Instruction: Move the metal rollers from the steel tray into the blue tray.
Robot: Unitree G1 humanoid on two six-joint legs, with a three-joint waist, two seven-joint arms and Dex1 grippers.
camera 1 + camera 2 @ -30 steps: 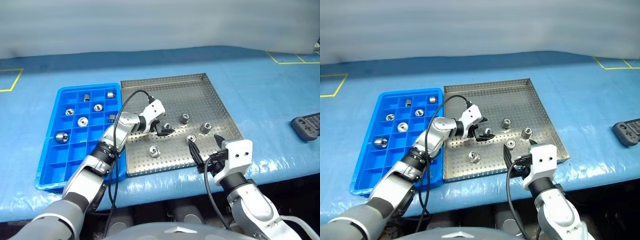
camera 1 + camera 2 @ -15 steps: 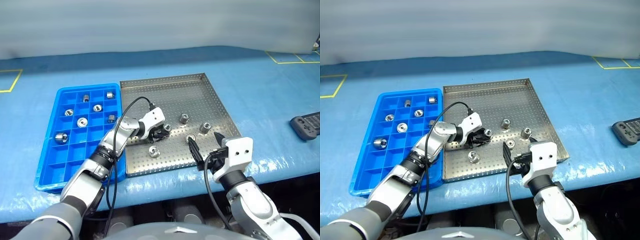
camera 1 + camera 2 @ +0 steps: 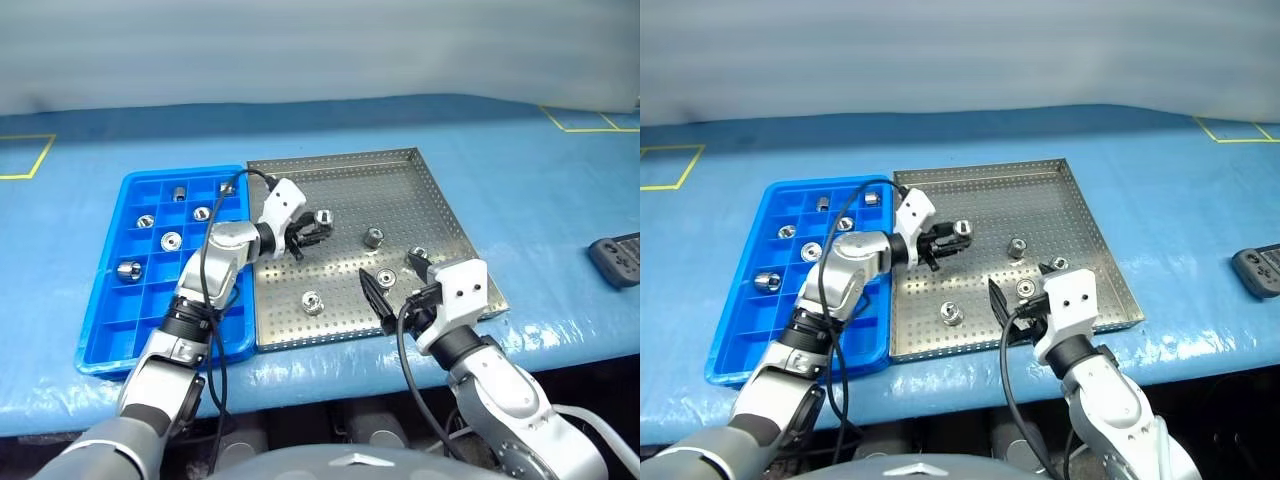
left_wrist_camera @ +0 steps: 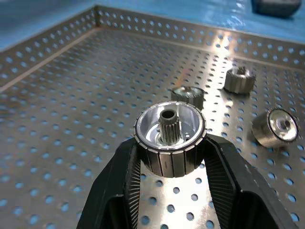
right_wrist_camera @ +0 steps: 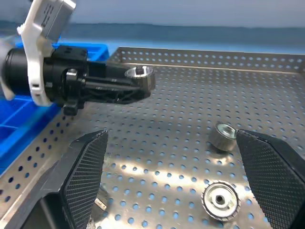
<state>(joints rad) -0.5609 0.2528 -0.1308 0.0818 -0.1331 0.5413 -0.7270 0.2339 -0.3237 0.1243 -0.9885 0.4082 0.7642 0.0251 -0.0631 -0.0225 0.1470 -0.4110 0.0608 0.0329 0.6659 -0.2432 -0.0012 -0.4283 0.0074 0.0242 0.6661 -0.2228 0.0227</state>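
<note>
Right gripper hangs over the near edge of the steel tray, with its two black fingers spread wide and nothing between them. Just past it, on the tray floor, lie two of the metal rollers: one flat roller right ahead of it and a small one a little farther on. Another roller sits on the near left part of the tray, and one more stands near the tray's middle. Farther in, over the left half of the tray, the left gripper is closed tight on a roller, which sits between its fingers with its toothed hole facing up. A second ago these fingers were open and low around this roller on the tray floor; now they have shut on it and lifted it off the floor, a bit nearer the left rim. So one more roller is picked up and is likely on its way across. Beside the steel tray's left rim is the blue tray, with a handful of rollers in its far boxes and its near boxes bare. Four rollers are left on the steel tray, so the job is not done yet.
</note>
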